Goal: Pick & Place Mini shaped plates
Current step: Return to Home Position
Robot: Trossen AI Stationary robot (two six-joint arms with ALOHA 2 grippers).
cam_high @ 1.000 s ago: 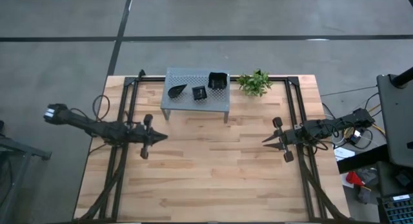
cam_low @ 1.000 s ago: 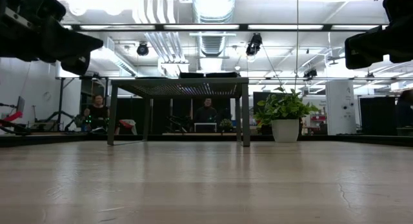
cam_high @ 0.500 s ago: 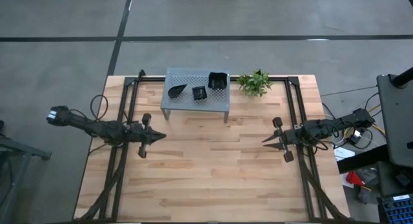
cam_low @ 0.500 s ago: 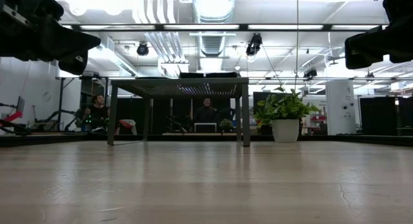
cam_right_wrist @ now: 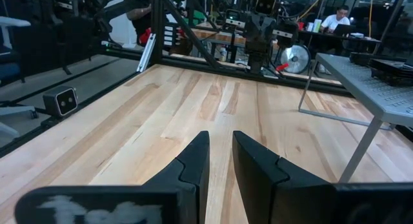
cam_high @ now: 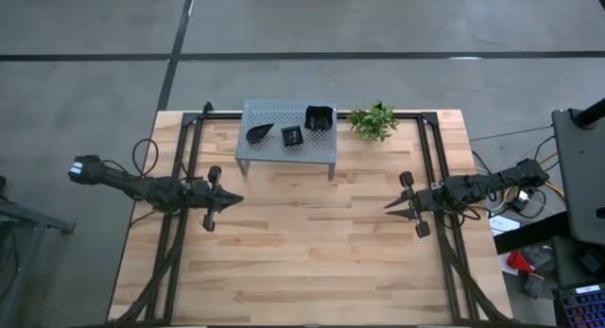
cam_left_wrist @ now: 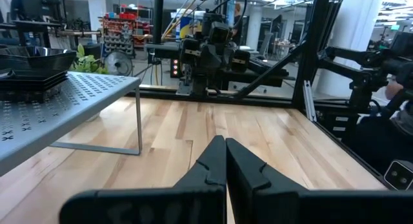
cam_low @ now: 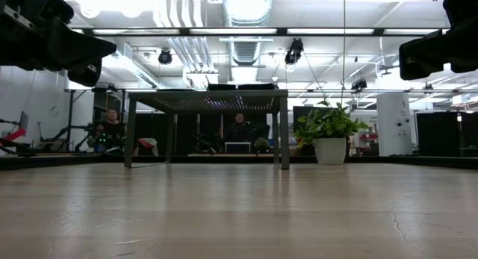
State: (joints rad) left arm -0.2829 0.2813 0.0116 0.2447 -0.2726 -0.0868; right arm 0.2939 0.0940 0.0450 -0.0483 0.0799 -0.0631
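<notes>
Three groups of glossy black mini plates rest on top of the grey perforated shelf (cam_high: 274,150) at the table's far edge: a leaf-shaped one (cam_high: 258,132), a tiny square (cam_high: 291,136) and a stack of larger wavy squares (cam_high: 319,118). The stack (cam_left_wrist: 32,62) also shows in the left wrist view. My left gripper (cam_high: 238,201) hovers shut over the table's left half, pointing right, nearer than the shelf. My right gripper (cam_high: 386,205) hovers over the right half, pointing left, its fingers a narrow gap apart (cam_right_wrist: 221,137). Neither holds anything.
A small green potted plant (cam_high: 373,120) stands right of the shelf at the far edge. Black frame rails (cam_high: 180,177) run along both sides of the wooden table (cam_high: 302,262). People sit in the room beyond the table (cam_low: 239,128).
My left arm has barely moved. The right arm and the plates have stayed where they were.
</notes>
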